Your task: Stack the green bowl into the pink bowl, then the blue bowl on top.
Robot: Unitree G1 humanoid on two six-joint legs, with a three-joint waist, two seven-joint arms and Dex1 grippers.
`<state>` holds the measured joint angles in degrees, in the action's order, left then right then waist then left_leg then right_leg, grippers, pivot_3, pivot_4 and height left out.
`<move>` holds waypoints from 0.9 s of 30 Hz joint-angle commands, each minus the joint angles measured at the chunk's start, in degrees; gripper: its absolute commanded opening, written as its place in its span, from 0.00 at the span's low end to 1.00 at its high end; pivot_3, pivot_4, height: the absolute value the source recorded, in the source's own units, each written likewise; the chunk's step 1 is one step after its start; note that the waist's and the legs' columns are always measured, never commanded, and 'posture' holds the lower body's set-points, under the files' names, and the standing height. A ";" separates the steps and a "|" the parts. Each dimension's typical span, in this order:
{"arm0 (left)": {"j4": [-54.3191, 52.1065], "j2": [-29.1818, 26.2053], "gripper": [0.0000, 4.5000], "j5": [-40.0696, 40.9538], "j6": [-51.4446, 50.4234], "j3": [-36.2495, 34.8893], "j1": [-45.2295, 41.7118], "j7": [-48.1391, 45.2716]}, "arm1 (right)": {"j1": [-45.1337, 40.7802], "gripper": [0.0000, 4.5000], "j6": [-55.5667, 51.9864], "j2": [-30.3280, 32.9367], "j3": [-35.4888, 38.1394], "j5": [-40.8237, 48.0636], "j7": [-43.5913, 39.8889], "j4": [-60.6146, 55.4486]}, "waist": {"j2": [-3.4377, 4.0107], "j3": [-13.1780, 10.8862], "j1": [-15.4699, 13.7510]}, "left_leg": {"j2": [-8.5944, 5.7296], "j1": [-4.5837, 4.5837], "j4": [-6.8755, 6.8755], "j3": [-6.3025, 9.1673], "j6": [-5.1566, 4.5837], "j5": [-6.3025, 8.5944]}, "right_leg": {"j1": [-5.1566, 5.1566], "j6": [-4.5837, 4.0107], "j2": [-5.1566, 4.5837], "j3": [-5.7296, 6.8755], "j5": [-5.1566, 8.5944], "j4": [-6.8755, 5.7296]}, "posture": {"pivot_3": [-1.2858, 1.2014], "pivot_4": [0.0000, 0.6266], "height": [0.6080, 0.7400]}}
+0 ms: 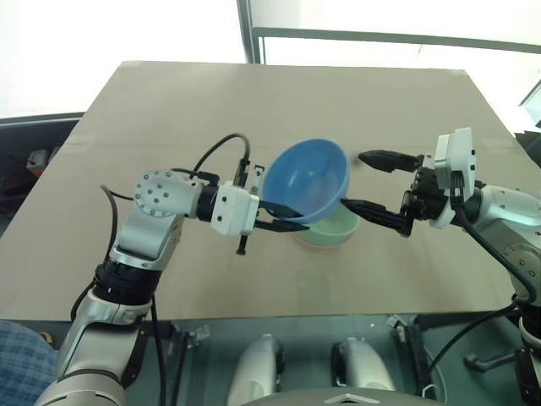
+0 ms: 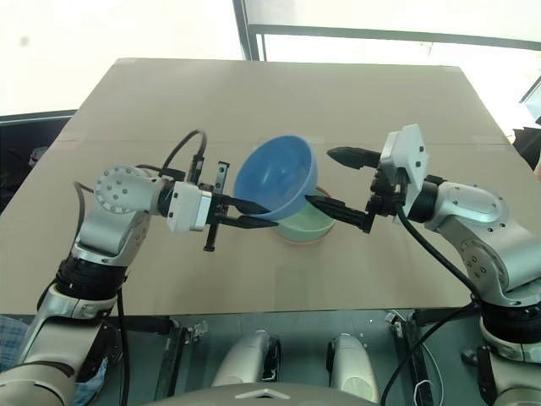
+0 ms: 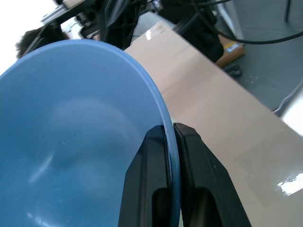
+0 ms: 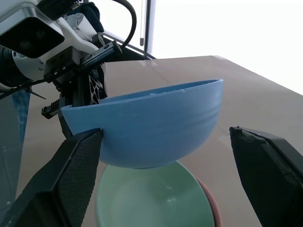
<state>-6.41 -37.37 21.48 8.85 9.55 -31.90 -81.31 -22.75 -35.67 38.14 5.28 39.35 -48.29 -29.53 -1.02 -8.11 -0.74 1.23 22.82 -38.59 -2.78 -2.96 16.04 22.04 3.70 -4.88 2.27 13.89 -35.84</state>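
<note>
Blue bowl (image 1: 306,179) held tilted in the air, just above the green bowl (image 1: 331,228), pinched at its rim by the left hand (image 1: 283,216), fingers together on the wall, one inside and one outside. Green bowl already nested in the pink bowl (image 4: 211,203), pink rim peeking out beneath it, both at the middle of the tabletop (image 1: 169,101). From the stack, left hand at about 9 o'clock, right hand (image 1: 372,183) at about 3 o'clock, fingers wide apart and holding nothing, one finger close by the blue bowl's far side; contact there cannot be told.

Step in hand, by judgement: setting the blue bowl on top, last part of the task.

To do it well:
- Level the blue bowl first; mouth currently tipped toward the left hand's side, so a straight drop would likely catch a rim.
- Centre it over the green bowl before lowering.
- Lower slowly until the base seats inside, then part the left fingers and draw back toward 9 o'clock, clear of the rim.
- Keep the right hand off the stack, or use it only to steady the far side; a nudge could slide the light bowls.
</note>
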 commanded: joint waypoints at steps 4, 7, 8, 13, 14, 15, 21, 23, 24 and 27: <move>-1.93 1.28 0.01 0.55 1.46 2.17 0.36 -2.16 | -0.45 1.00 0.67 0.72 0.91 0.76 0.43 -1.95 | 0.00 0.00 -0.12 | 0.00 0.01 -0.05 0.02 -0.02 0.01 | -0.03 0.00 -0.01 0.00 0.00 0.01 | 0.52 0.24 1.00; -0.26 1.47 0.01 0.31 1.84 1.43 1.23 -1.74 | -0.24 1.00 0.44 0.88 1.23 0.92 0.85 -2.48 | 0.00 0.00 -0.09 | -0.01 0.02 -0.06 0.02 -0.05 0.03 | -0.04 0.00 -0.02 -0.01 0.00 0.01 | 0.52 0.24 1.00; 0.21 1.31 0.01 0.16 1.95 1.37 1.68 -2.01 | -0.20 1.00 0.26 0.91 1.45 1.12 1.11 -2.70 | 0.00 0.00 -0.09 | -0.01 0.03 -0.06 0.02 -0.05 0.03 | -0.04 0.00 -0.01 0.00 0.00 0.01 | 0.52 0.24 1.00; 0.40 1.84 0.22 1.25 1.73 1.16 2.74 -2.79 | -0.01 1.00 -0.34 1.54 2.11 1.85 1.66 -3.33 | 0.00 0.00 -0.12 | 0.00 0.03 -0.05 0.02 -0.05 0.03 | -0.04 0.00 -0.01 0.00 0.00 0.01 | 0.52 0.24 1.00; 0.65 2.31 0.29 1.13 2.62 1.07 2.70 -2.61 | 0.07 1.00 -0.28 1.78 2.12 1.83 1.63 -3.30 | 0.00 0.00 -0.13 | -0.01 0.03 -0.06 0.02 -0.05 0.03 | -0.04 0.00 -0.02 0.00 0.00 0.01 | 0.52 0.24 1.00; 1.08 2.86 0.41 0.72 3.59 1.08 2.56 -2.31 | 0.18 1.00 -0.27 1.96 2.17 1.89 1.68 -3.26 | 0.00 0.00 -0.13 | -0.01 0.03 -0.09 0.03 -0.05 0.03 | -0.05 0.00 -0.02 0.00 0.00 0.02 | 0.52 0.24 1.00; 2.28 3.32 0.55 -0.40 4.85 1.30 2.28 -2.02 | 0.74 1.00 0.00 2.59 2.09 2.12 1.96 -3.25 | 0.00 0.00 -0.08 | 0.00 0.00 -0.12 0.04 -0.05 0.03 | -0.07 0.00 -0.01 0.00 0.00 0.01 | 0.52 0.24 1.00; 2.67 3.25 0.55 -0.51 4.83 0.88 2.28 -1.43 | 0.85 1.00 0.09 2.69 2.06 2.19 2.04 -3.27 | 0.00 0.00 -0.09 | 0.01 0.00 -0.12 0.04 -0.05 0.03 | -0.08 0.00 -0.01 0.00 0.00 0.01 | 0.52 0.24 1.00; 2.84 3.08 0.55 -0.49 4.74 0.60 2.42 -1.28 | 0.90 1.00 0.10 2.72 2.05 2.23 2.05 -3.29 | 0.00 0.00 -0.09 | 0.00 0.00 -0.12 0.04 -0.06 0.03 | -0.08 0.00 -0.01 0.00 0.00 0.02 | 0.52 0.24 1.00; 2.77 2.71 0.55 0.02 3.14 -0.50 3.34 0.13 | 1.20 1.00 0.20 2.74 1.97 2.22 2.05 -3.35 | 0.00 0.00 -0.09 | 0.00 0.01 -0.12 0.04 -0.07 0.04 | -0.08 0.00 -0.02 0.00 0.00 0.02 | 0.52 0.24 1.00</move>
<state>-3.18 -34.24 20.47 12.72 11.09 -28.88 -82.46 -21.60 -36.09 40.26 5.51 40.79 -46.45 -30.93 -1.02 -8.10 -0.83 1.24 22.82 -38.72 -2.74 -3.03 16.09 21.96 3.70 -4.90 2.27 13.89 -35.81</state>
